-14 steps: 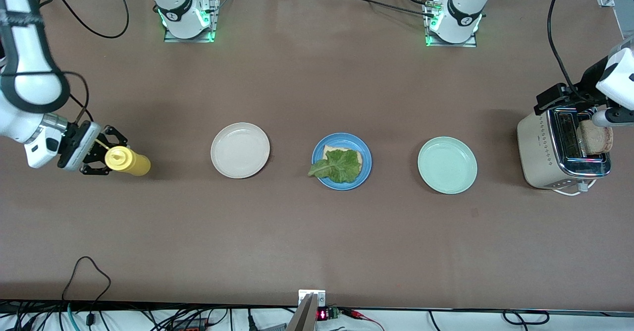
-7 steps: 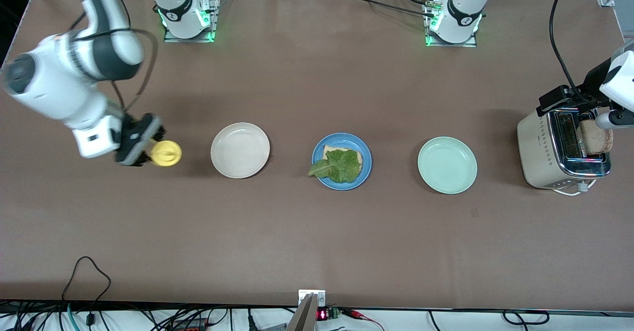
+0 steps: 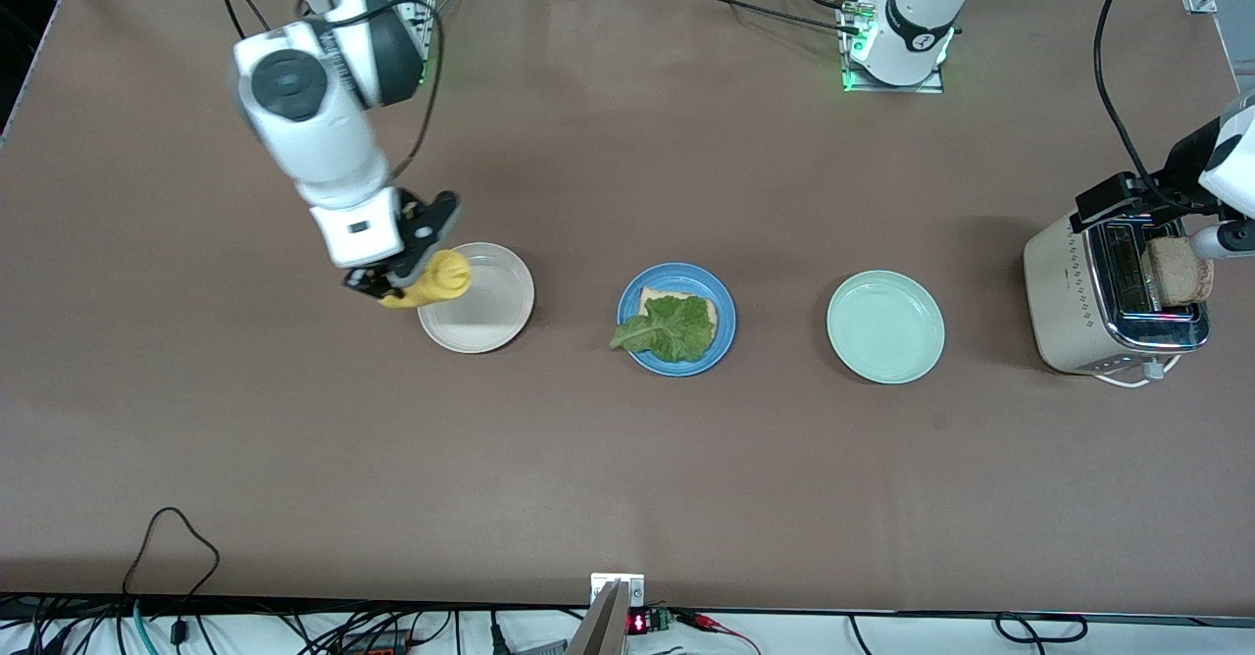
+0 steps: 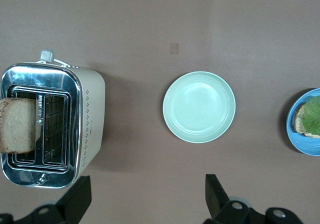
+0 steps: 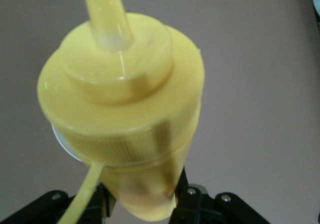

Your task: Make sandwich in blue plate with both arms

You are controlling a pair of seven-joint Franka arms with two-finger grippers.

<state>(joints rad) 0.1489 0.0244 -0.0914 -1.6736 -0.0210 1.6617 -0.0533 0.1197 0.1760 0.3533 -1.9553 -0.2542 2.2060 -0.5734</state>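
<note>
Sandwich, one slice under lettuce, sat unfinished in the blue plate, between cream plate and mint plate. Right gripper pinched a yellow squeeze bottle over the cream plate's rim, likely bound for the lettuce. Left gripper, jaws spread, hovered over the toaster, presumably for the second slice.

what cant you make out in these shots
- Bread slice on the blue plate: mostly covered by the lettuce, front view.
- Blue plate: cut off by the left wrist view's edge.
- Right tool fingers: hidden by the yellow bottle, right wrist view.
</note>
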